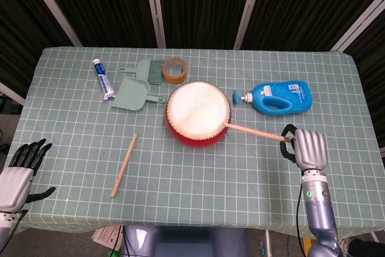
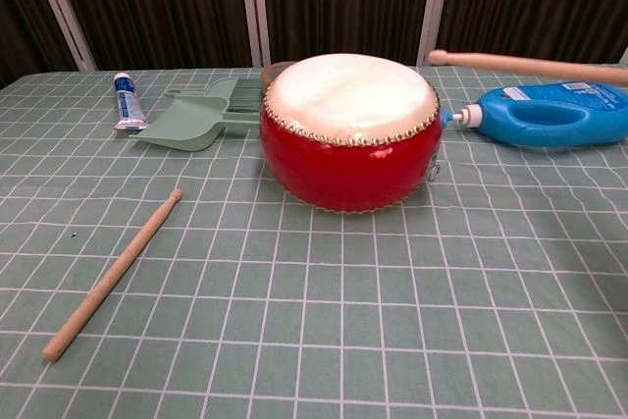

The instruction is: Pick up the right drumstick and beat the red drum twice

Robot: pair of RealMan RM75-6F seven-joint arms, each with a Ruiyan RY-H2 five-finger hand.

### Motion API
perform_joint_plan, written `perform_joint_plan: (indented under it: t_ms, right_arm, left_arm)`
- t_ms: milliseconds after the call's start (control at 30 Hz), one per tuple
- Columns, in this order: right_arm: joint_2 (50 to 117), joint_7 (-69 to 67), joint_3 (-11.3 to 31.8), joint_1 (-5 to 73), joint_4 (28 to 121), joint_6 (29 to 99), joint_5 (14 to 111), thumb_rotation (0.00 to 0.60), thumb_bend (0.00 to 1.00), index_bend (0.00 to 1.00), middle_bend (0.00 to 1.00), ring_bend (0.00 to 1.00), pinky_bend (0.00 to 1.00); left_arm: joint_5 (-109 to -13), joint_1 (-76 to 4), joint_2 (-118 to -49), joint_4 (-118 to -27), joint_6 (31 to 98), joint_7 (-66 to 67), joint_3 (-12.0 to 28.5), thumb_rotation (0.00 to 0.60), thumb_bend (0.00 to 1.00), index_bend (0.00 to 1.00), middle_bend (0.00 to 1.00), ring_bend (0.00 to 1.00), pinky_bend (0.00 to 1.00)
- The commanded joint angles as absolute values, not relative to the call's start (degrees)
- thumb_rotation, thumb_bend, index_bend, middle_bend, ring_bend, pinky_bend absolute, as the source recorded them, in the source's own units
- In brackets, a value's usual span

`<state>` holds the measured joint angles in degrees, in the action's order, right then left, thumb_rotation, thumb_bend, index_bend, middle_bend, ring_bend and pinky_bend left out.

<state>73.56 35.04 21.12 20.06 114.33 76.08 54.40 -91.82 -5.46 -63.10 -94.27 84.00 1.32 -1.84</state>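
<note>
Right wooden drumstick [image 1: 255, 131] is off the table, held at its butt end by the right hand [image 1: 307, 148], fingers wrapped around it; the hand sits to the right of the round red drum with a cream skin [image 1: 198, 113] and slightly nearer the robot. In the head view the stick's tip reaches the drum's right edge; in the chest view the same stick [image 2: 530, 64] shows raised, about level with the drumhead [image 2: 351, 91], tip just right of the rim, not visibly touching. Left hand [image 1: 17, 173] is well left of the drum at the near table edge, fingers spread, holding nothing. Second wooden drumstick [image 1: 124, 165] lies flat on the green checked tablecloth [image 1: 180, 179], left of the drum and nearer the robot. Blue detergent bottle [image 1: 278, 96] lies on its side just right of the drum, cap pointing at it. Behind-left of the drum: green dustpan [image 1: 133, 94] with matching brush [image 1: 148, 71], roll of brown tape [image 1: 175, 68], white-and-blue tube [image 1: 103, 79] furthest left.
</note>
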Motion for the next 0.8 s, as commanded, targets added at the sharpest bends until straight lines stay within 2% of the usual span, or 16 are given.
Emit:
perform_joint_plan:
  t_ms: [33,300,467,600,800]
  right_arm:
    - [72.51,33.77,26.67,22.79,117.52,76.98,47.92,0.600,0.72,0.99,1.00,1.00,0.91]
    - [76.29,30.23,36.30,29.00,118.51,80.06,34.02,0.600,0.72,0.99,1.00,1.00,0.91]
    - [79.65,28.07,38.24,31.96,116.62,82.12,30.73,0.600,0.72,1.00,1.00,1.00,0.91]
    - [83.63,25.86,35.99,33.64,112.94,83.66,33.73,0.600,0.73,1.00,1.00,1.00,0.91]
    - [90.81,27.88,25.67,36.13,102.05,82.69,39.91,0.600,0.73,0.99,1.00,1.00,0.91]
  left_arm:
    - [-92.04,-5.51,-62.92,-94.30,83.92,0.88,-1.99,0.600,0.00,0.00,0.00,0.00,0.02]
    - [-92.54,-5.50,-62.32,-94.76,83.94,-0.13,-2.33,0.600,0.00,0.00,0.00,0.00,0.02]
    - [-92.32,-5.68,-61.87,-94.98,83.34,-1.34,-2.49,0.600,0.00,0.00,0.00,0.00,0.02]
    - [-91.84,-5.70,-61.49,-95.52,82.94,-1.56,-2.53,0.600,0.00,0.00,0.00,0.00,0.02]
    - [-91.95,-5.75,-61.24,-96.02,82.78,-1.77,-2.66,0.600,0.00,0.00,0.00,0.00,0.02]
